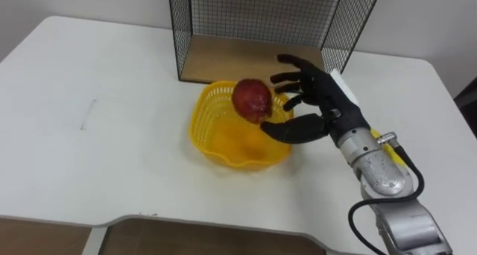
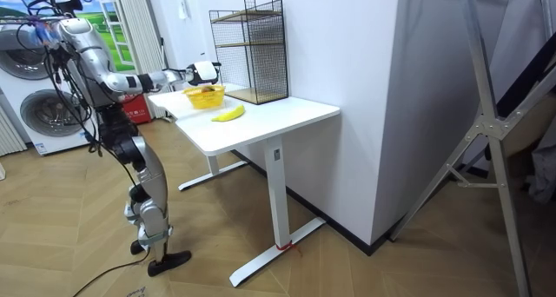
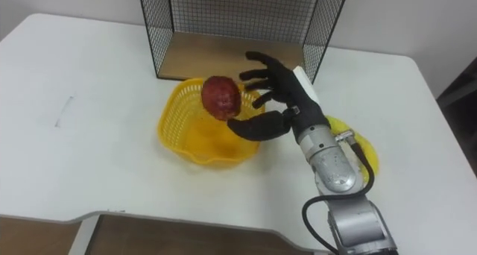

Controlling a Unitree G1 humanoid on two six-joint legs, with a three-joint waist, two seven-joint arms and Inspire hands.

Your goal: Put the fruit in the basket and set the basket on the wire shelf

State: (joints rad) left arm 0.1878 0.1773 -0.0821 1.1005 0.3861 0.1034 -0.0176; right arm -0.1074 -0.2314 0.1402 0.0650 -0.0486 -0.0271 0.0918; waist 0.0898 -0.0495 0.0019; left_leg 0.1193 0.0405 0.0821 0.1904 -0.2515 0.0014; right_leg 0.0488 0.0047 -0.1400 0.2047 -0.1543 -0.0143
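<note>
A yellow plastic basket [image 1: 201,132] [image 3: 170,128] stands on the white table [image 1: 89,150], just in front of the black wire shelf [image 1: 261,24] [image 3: 231,16]. A dark red round fruit [image 1: 253,100] [image 3: 220,96] is above the basket's far rim. My right hand [image 1: 320,98] [image 3: 291,95] is open right beside it, fingers spread, with the thumb reaching under the fruit. A banana [image 3: 363,149] [image 2: 228,114] lies on the table, partly hidden under my right forearm. In the room view I stand at the table's long front side, right arm stretched over the basket [image 2: 205,95].
The wire shelf [image 2: 261,49] has a wooden floor [image 1: 238,61] and an upper level, and stands against the wall. The table's front edge [image 1: 149,221] is close below. Washing machines [image 2: 26,97] stand behind me in the room view.
</note>
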